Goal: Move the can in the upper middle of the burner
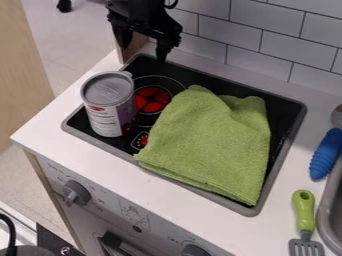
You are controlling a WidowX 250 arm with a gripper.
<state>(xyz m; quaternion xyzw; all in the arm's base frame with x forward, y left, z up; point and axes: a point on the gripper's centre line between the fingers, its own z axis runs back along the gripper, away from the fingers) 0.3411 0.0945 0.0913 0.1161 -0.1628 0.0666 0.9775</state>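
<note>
The black gripper [142, 49] hangs at the top of the camera view, above the stove's back left corner, its two fingers spread wide with nothing between them. Below it and a little to the left, the can [110, 114] stands upright on the left part of the black stove top [81, 120]. It has a grey lid and a white and purple label. Right beside the can, the red burner [153, 99] shows, partly hidden by the can. A folded green cloth [210, 140] covers much of the stove top to the right.
White counter [53, 131] surrounds the stove, with a tiled wall [257, 45] behind. To the right lie a blue-handled utensil [326, 154] and a green-handled spatula [304, 210], beside the grey sink rim [327, 212]. Knobs [77, 192] are on the stove's front.
</note>
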